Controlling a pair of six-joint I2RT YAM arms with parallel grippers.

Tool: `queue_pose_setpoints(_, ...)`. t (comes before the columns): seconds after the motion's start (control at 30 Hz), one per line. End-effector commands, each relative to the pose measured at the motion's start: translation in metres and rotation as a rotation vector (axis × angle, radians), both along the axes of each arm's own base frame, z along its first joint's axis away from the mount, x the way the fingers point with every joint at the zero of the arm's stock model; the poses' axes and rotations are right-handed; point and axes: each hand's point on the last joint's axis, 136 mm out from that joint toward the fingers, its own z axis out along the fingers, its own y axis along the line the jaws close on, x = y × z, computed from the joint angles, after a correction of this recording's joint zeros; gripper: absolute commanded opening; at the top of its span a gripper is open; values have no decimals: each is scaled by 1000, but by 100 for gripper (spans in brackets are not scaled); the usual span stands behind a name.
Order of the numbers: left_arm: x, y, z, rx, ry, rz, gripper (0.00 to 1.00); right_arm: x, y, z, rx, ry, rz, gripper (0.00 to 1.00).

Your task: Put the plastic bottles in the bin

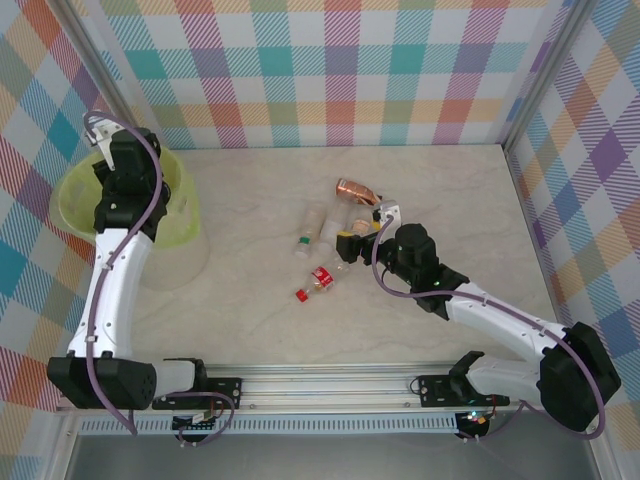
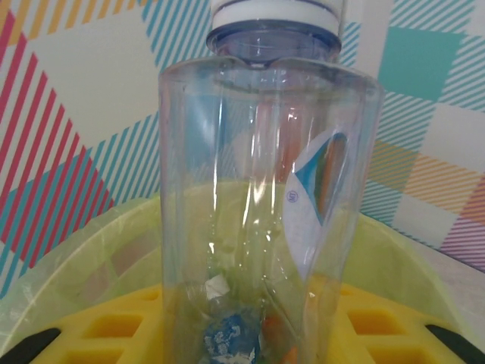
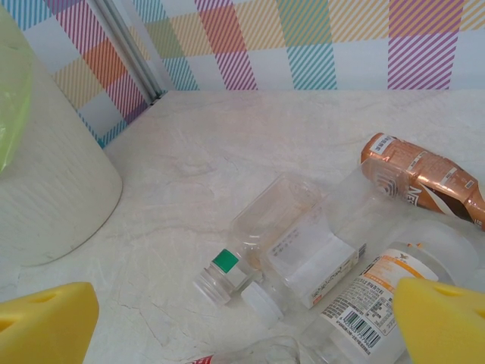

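Now a clear bottle is held over the bin, the rest lie on the table

From above, the left gripper (image 1: 100, 130) stands over the bin (image 1: 70, 200) at the far left of the table (image 1: 250, 320), but what it carries cannot be told from there. The left wrist view gives the answer: its yellow fingers (image 2: 114, 330) clamp a clear bottle (image 2: 258, 189), white cap away from the fingers, above the yellow-green bag that lines the bin.

In the middle of the table the other bottles lie close together, among them a red-label bottle (image 1: 318, 280) and a copper bottle (image 1: 355, 189). The right gripper (image 1: 372, 220) hangs just beside them. The right wrist view shows its jaws spread wide with nothing between them, above an orange-label bottle (image 3: 371, 299) and a green-capped bottle (image 3: 276, 239).

The table is pale and marble-like. Checked pastel walls (image 1: 350, 70) stand around it.
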Motion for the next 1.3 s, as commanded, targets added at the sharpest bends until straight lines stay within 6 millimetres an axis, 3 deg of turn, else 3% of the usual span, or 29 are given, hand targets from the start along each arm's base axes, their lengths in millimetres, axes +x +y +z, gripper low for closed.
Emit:
queue_pose_setpoints(0.0, -5, 21, 3, -35, -8, 96, 27, 1, -2, 2, -2, -17, -4, 100)
queue_pose_setpoints(0.07, -9, 30, -2, -51, 6, 146, 37, 1, -1, 2, -2, -16, -4, 100)
queue_pose_setpoints(0.17, -14, 39, -5, -71, 10, 193, 66, 3, 0, 1, -4, -10, -4, 100)
queue_pose_setpoints(0.6, -11, 34, -7, -138, -36, 171, 88, 3, 1, -3, -14, 4, 0, 100)
queue_pose_setpoints(0.67, -7, 27, -8, -166, -49, 140, 99, 4, 1, -4, -17, 4, -2, 100)
queue_pose_setpoints(0.93, 11, -39, 9, -163, -97, -52, 100, 6, 2, -1, -18, 8, -9, 100)
queue_pose_setpoints(1.13, 21, -118, 28, -189, -167, -324, 100, 13, -13, -4, -41, 12, -98, 100)
queue_pose_setpoints(1.27, 23, -179, 23, -301, -203, -610, 100, 19, -29, -10, -70, 32, -196, 100)
